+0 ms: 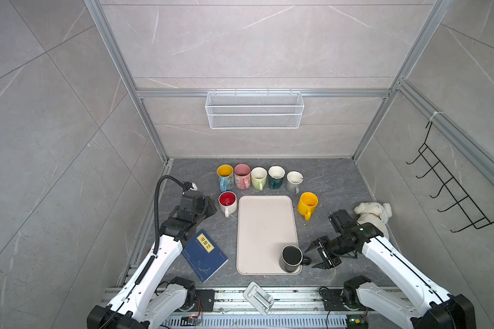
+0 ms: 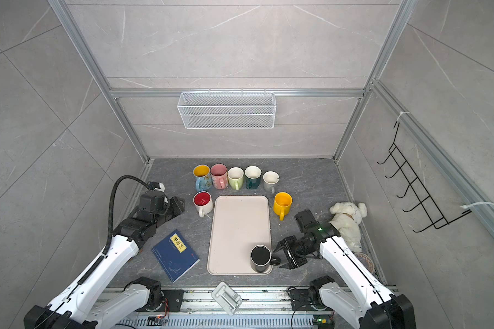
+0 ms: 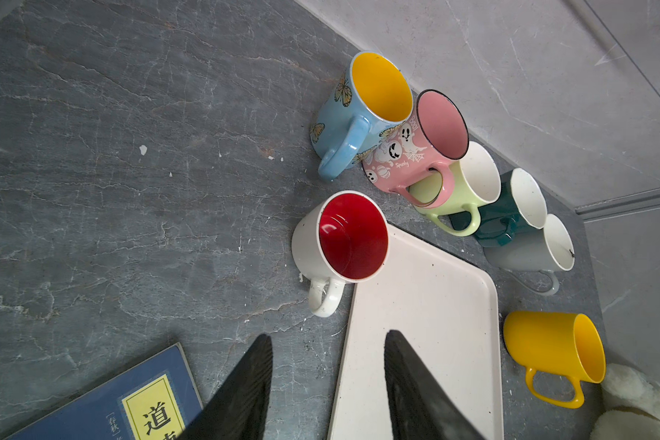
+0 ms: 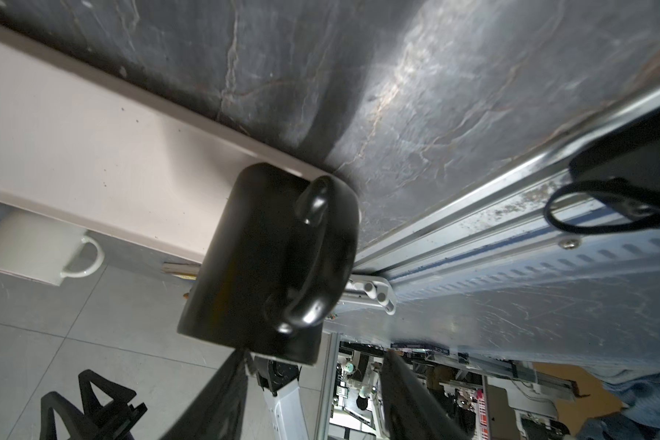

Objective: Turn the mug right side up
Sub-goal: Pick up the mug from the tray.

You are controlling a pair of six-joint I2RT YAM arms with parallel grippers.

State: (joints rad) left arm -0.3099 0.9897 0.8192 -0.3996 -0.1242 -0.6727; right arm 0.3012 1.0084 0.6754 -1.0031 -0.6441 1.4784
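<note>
A: Grey stone worktop (image 1: 340,182), tiled walls (image 1: 254,42). Nearest item?
B: The black mug (image 1: 291,257), standing on end in the lower-right corner of the tray (image 1: 264,222). The right claw (image 1: 309,259) is released, its jaws apart at the handle (image 4: 309,259), gripping nothing.
A: Recommendation?
B: Advised: keep the jaws centred on the handle and clear of the tray rim, or the mug may drag off its corner.
A: Views differ?
B: Only the top views show the mug's dark upper face, its open mouth. The left wrist and top views show the left claw (image 3: 328,335): released, empty, short of the red-lined mug (image 3: 353,236).
</note>
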